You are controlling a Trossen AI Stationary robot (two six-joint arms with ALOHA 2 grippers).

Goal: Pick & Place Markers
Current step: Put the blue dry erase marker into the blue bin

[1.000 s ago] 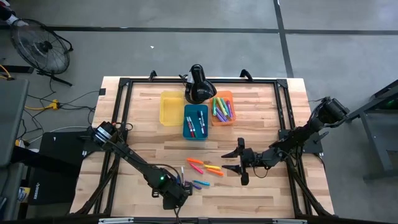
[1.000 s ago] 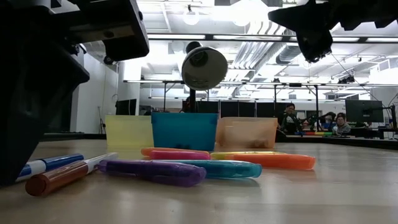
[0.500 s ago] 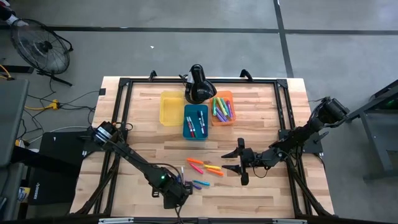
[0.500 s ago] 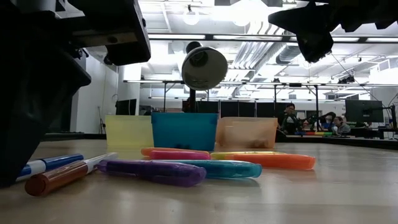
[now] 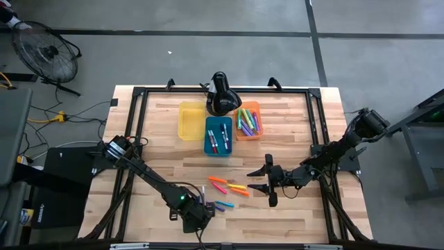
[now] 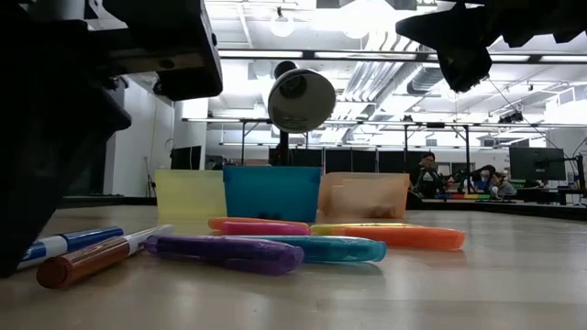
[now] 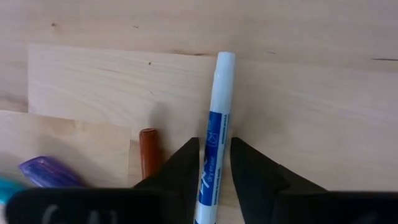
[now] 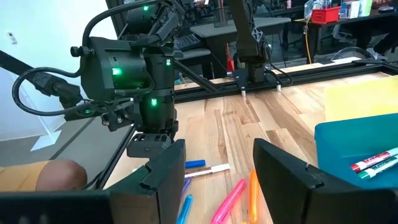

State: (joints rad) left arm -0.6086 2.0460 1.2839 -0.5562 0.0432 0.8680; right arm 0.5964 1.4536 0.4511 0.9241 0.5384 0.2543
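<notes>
Loose markers lie flat on the wooden table (image 5: pixel 291 118): orange and pink ones (image 5: pixel 229 186), then blue and purple ones (image 5: pixel 220 205) nearer the front. My left gripper (image 5: pixel 202 212) points down over a blue-and-white marker (image 7: pixel 217 112), one finger (image 7: pixel 189 155) close on each side of its barrel. A brown-red marker (image 7: pixel 148 152) and a purple one (image 7: pixel 46 171) lie beside it. My right gripper (image 5: pixel 267 179) hovers level to the right of the loose markers, open (image 8: pixel 214 168) with nothing between its fingers. My left gripper comes from above with its fingers across the blue-and-white marker's barrel (image 7: pixel 210 158), at the printed blue part. I cannot tell whether the fingers touch it. The marker lies flat on the table.
Three bins stand at the far middle: yellow (image 5: pixel 191 120), blue (image 5: pixel 218 148) and orange (image 5: pixel 248 137), the last two with markers inside. A black lamp-like stand (image 5: pixel 222 96) sits behind them. A black frame (image 5: pixel 139 125) runs round the table top.
</notes>
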